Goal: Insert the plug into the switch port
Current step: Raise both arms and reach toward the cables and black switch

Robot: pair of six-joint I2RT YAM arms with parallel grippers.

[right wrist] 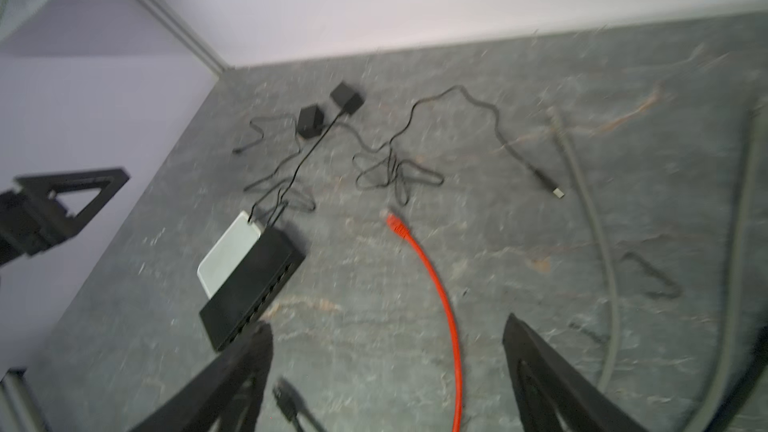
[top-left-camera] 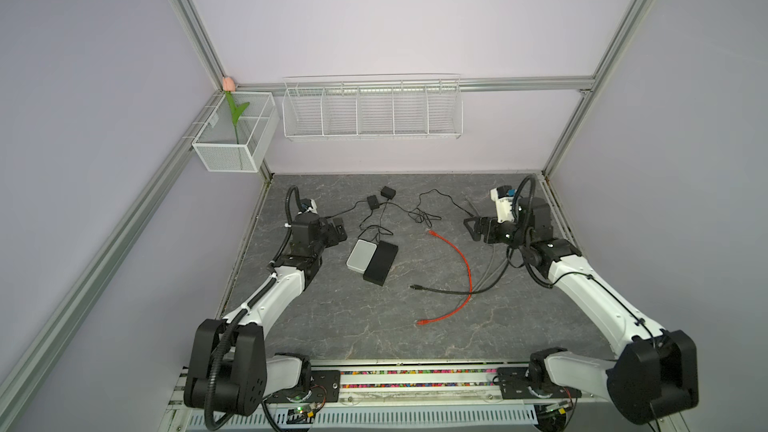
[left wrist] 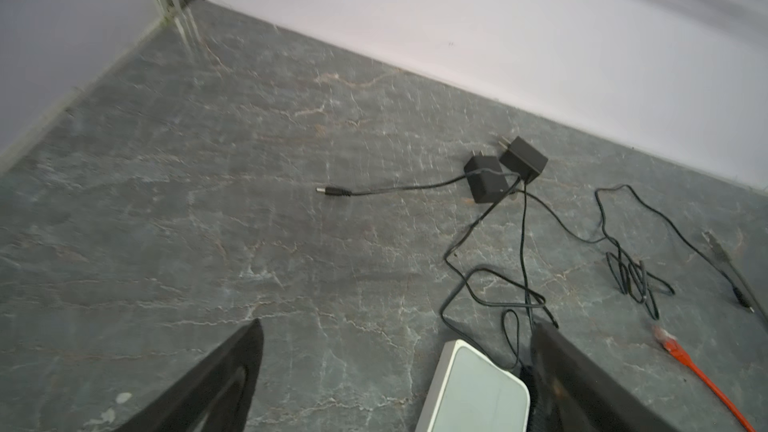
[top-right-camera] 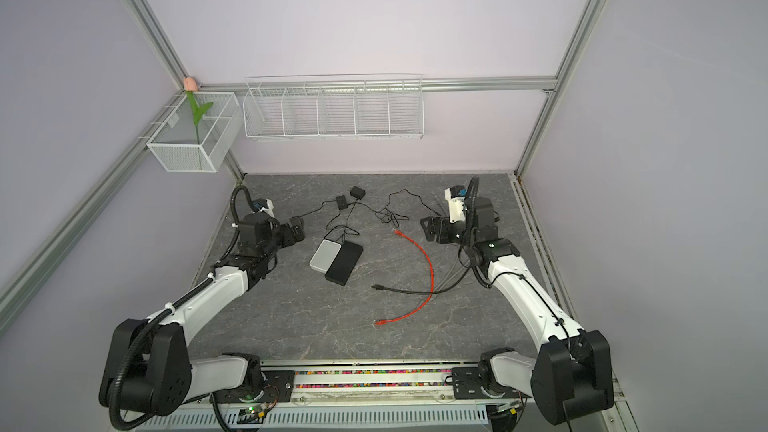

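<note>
The black switch point(top-left-camera: 381, 263) point(top-right-camera: 344, 263) lies mid-table against a white box point(top-left-camera: 360, 255). In the right wrist view its row of ports point(right wrist: 274, 284) faces the red cable. That red cable point(top-left-camera: 464, 268) curves to the switch's right, with one plug point(top-left-camera: 432, 233) point(right wrist: 395, 224) at its far end and another plug point(top-left-camera: 420, 322) at its near end. My left gripper point(top-left-camera: 338, 230) point(left wrist: 399, 326) hangs open to the left of the white box point(left wrist: 473, 388), holding nothing. My right gripper point(top-left-camera: 469, 228) point(right wrist: 387, 322) is open above the red cable's middle, empty.
Two black power adapters point(top-left-camera: 387, 192) point(top-left-camera: 372, 202) with thin tangled leads lie behind the switch. A black cable point(top-left-camera: 440, 290) crosses the red one, its plug end point(right wrist: 286, 403) towards the switch. Grey cables point(right wrist: 598, 243) run on the right. Wire baskets point(top-left-camera: 372, 112) hang on the back wall.
</note>
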